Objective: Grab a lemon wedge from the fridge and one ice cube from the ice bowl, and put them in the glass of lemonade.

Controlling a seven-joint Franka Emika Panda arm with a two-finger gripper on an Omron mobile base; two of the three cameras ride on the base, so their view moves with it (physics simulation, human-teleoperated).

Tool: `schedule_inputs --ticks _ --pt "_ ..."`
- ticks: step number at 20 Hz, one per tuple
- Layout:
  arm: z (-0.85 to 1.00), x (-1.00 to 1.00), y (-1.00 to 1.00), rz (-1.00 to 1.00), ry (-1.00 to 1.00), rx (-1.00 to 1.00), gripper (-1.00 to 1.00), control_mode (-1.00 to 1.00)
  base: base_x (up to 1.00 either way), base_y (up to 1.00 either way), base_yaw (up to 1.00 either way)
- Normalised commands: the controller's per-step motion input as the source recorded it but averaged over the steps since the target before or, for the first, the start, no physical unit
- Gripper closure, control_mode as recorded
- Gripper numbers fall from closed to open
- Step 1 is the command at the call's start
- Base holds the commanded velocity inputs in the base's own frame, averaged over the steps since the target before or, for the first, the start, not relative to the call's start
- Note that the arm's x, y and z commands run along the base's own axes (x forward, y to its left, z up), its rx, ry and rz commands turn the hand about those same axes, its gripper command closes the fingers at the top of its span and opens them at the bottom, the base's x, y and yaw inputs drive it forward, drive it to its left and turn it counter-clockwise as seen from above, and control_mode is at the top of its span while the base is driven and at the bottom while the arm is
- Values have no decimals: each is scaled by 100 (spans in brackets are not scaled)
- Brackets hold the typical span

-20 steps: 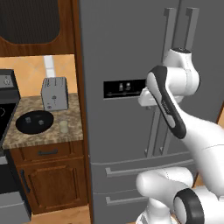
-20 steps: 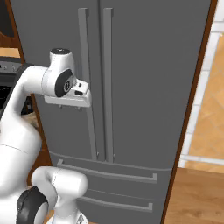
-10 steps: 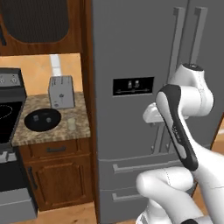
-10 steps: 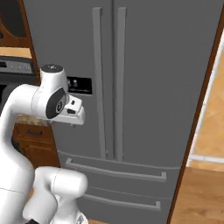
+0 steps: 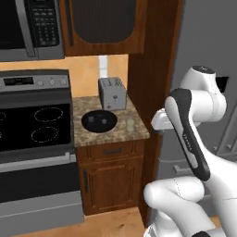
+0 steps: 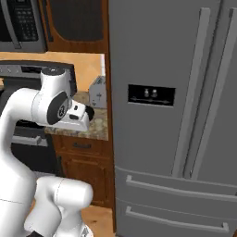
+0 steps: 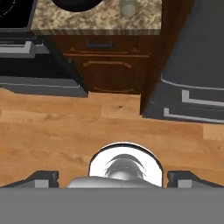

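We see the gripper (image 7: 112,177) from the hand view with its two dark fingertips (image 7: 41,178) set far apart at the bottom, jaws wide open and nothing between them; it looks down at the wooden floor (image 7: 65,131) in front of the cabinet (image 7: 109,65). The fridge (image 6: 176,115) stands shut just right of the granite worktop (image 5: 109,132), with its black dispenser panel (image 6: 152,95) and two lower drawers (image 6: 176,187) closed. The ice bowl (image 5: 99,121) sits in the middle of the worktop, in front of the toaster (image 5: 112,93) at the back edge. Two pale specks lie in the bowl; we cannot tell whether they are ice cubes. The glass of lemonade (image 5: 130,123) stands just right of the bowl, toward the worktop's right edge. The stove (image 5: 34,129) adjoins the worktop's left edge, with the microwave (image 5: 30,28) above it.
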Motion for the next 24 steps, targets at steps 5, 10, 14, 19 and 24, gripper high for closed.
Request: schedule_inputs --ticks 5,10,14,19,24 --pt "0 0 0 0 0 0 -100 100 86 95 -7" --pt "0 0 0 0 0 0 -100 100 95 15 -11" --pt "0 0 0 0 0 0 -100 100 77 -11 -22" --pt "-96 68 0 -7 34 1 -100 -100 0 0 0" --pt "-100 91 39 -5 28 0 -100 -100 0 0 0"
